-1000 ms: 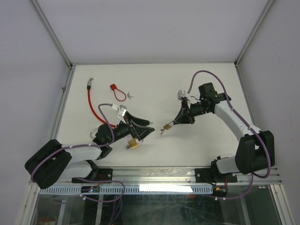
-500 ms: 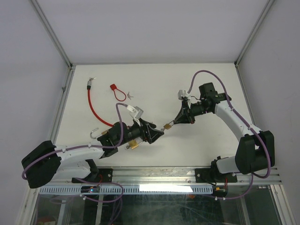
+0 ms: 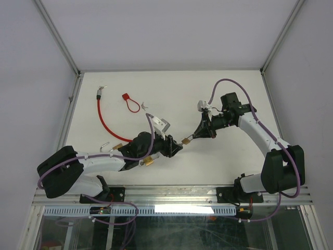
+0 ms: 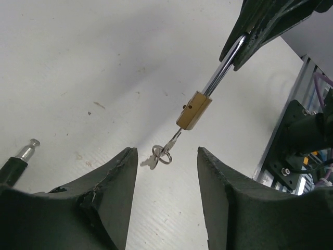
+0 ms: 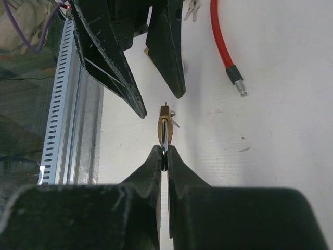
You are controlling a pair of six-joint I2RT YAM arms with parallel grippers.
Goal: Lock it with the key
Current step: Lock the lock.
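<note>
Padlock point(image 3: 185, 140) hangs above the table point(image 3: 171, 88), its shackle pinched in the right gripper point(image 3: 194, 136) and the left gripper point(image 3: 177, 148) just beside it.
Right claw is clamped together on the steel shackle, so the brass body tilts down and away from it, with a key point(image 4: 174, 139) in the lock's lower end and a key ring point(image 4: 161, 154) dangling below. The right arm reaches in from the padlock's right, forearm slanting down. The left arm lies low and stretched out from the padlock's left, its fingers point(image 4: 117, 177) apart on either side of the key ring, touching nothing. A second brass lock point(image 3: 149, 162) sits beside the left wrist; a red cable point(image 3: 104, 122) curves well to the padlock's left.
</note>
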